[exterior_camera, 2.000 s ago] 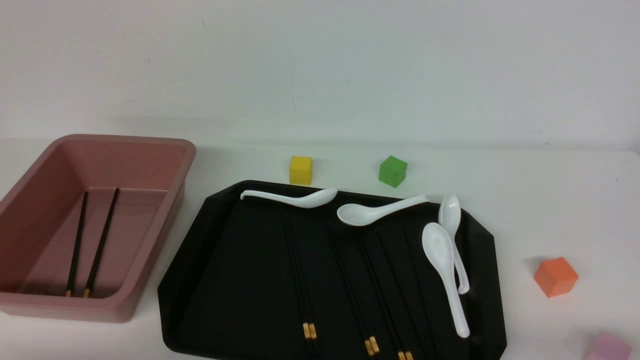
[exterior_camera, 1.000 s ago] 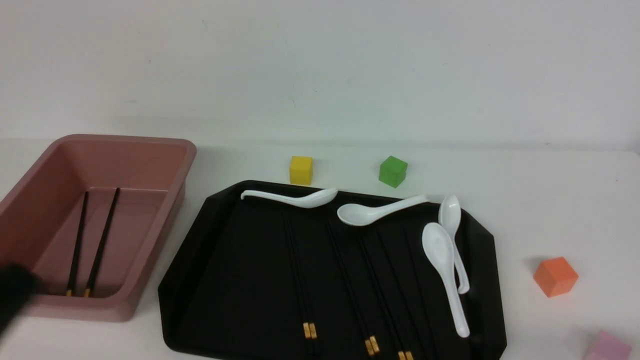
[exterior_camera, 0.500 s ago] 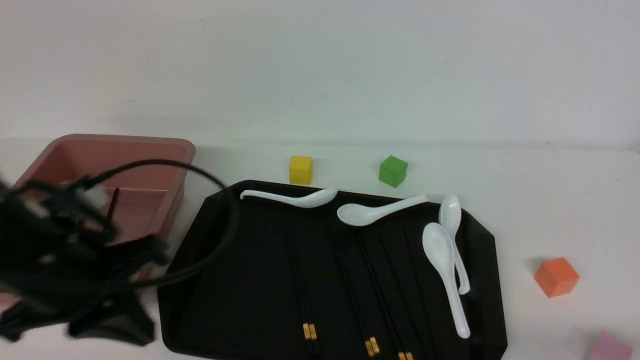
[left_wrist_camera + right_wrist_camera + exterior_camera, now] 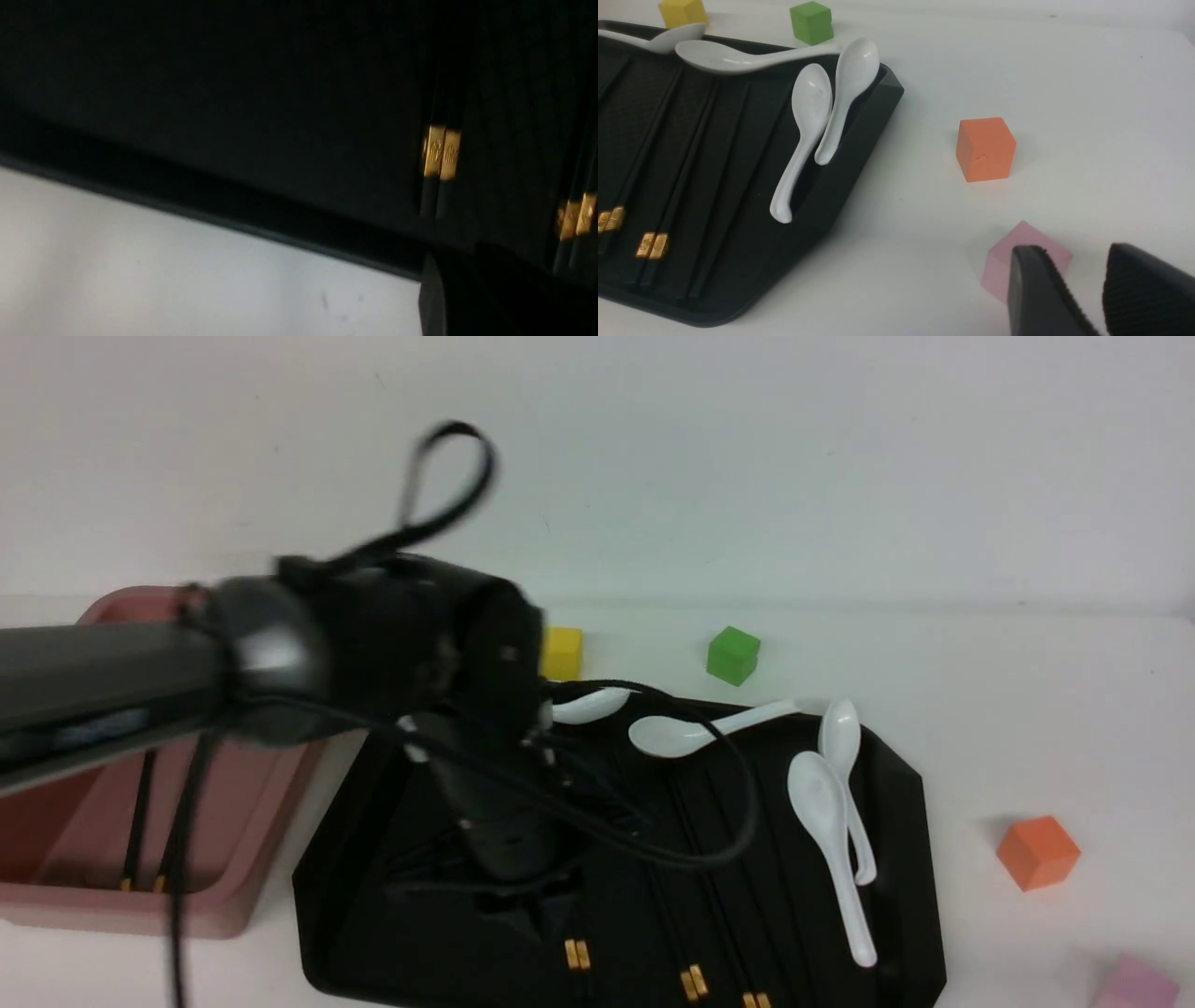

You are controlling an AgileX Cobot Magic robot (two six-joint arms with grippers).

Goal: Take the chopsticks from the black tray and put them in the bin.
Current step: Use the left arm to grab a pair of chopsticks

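The black tray (image 4: 910, 859) holds three pairs of black chopsticks with gold bands (image 4: 577, 953) near its front edge. One more pair (image 4: 140, 821) lies in the pink bin (image 4: 233, 896) on the left. My left arm reaches over the tray's left half, blurred, with its gripper (image 4: 525, 907) low above the tray, just behind the leftmost pair. In the left wrist view the gold bands (image 4: 440, 151) and the tray rim (image 4: 233, 210) are close, and the gripper (image 4: 472, 289) is too dark to read. My right gripper (image 4: 1078, 280) is open and empty over the table, right of the tray.
Several white spoons (image 4: 826, 831) lie on the tray's far and right parts. A yellow cube (image 4: 563, 653) and a green cube (image 4: 733, 655) stand behind the tray. An orange cube (image 4: 1037, 852) and a pink cube (image 4: 1134, 983) stand to its right, the pink one right by my right gripper's fingers (image 4: 1036, 289).
My left arm has swung in from the lower left, up and right, over the tray. It now hides part of the bin and the leftmost spoon. Nothing else has moved.
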